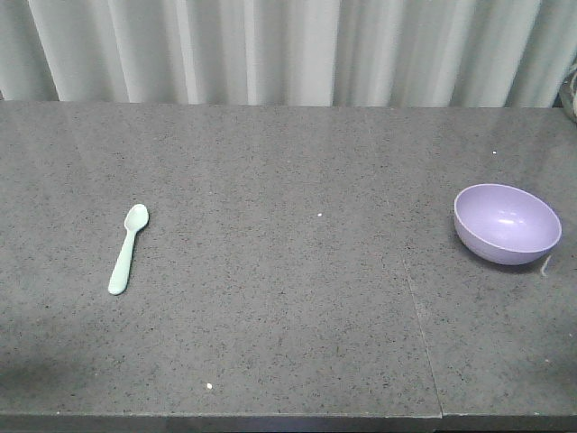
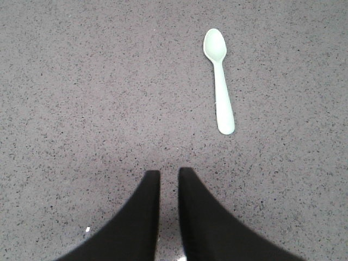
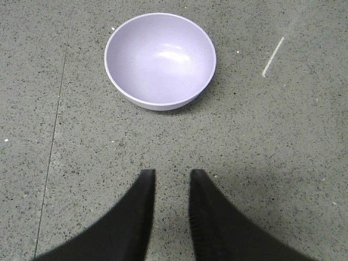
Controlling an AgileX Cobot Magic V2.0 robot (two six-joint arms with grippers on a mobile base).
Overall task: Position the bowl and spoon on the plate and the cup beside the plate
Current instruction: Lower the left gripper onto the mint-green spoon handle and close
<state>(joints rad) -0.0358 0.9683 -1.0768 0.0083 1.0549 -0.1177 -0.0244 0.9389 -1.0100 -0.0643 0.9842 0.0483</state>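
The pale mint-green spoon (image 1: 129,248) lies on the left of the grey table, scoop pointing away. In the left wrist view the spoon (image 2: 220,81) is ahead and to the right of my left gripper (image 2: 169,173). That gripper is shut to a thin gap and holds nothing. On the right side stands the lavender bowl (image 1: 507,224), upright and empty. My right gripper (image 3: 172,173) hovers just short of the bowl (image 3: 160,60), its jaws close together with nothing between them. The plate and the cup are out of view. Neither gripper shows in the front view.
The speckled grey stone table (image 1: 288,162) has a seam (image 1: 419,316) running front to back, left of the bowl. A pale pleated curtain (image 1: 270,45) hangs behind the far edge. A short white streak (image 3: 273,56) marks the surface right of the bowl.
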